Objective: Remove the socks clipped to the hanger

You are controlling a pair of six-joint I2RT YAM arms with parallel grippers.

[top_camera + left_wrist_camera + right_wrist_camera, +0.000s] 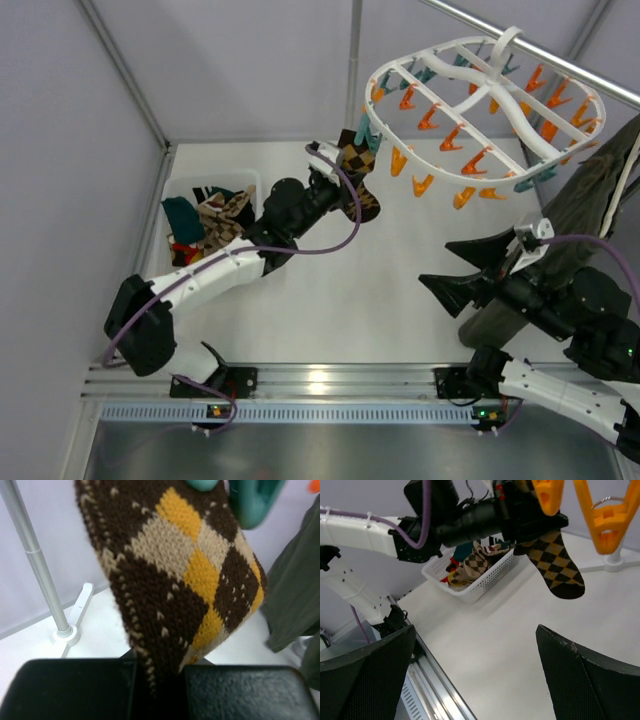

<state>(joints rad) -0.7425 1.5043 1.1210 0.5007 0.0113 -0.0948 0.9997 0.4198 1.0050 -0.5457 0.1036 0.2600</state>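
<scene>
White oval hanger (517,110) hangs tilted, orange and teal clips (453,137) dangling. A brown-and-yellow argyle sock (365,200) hangs from the teal clip (366,133) at its left end. Other socks (215,225) lie heaped well left of it.

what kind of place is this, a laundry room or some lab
Probably a robot test cell staged for laundry, not a home: bare grey panel walls, two arms bolted to a metal rail, and a clip hanger with a sock above a white table.

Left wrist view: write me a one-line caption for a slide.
The argyle sock, hanging from a teal clip, pinched between the shut left fingers.
</scene>
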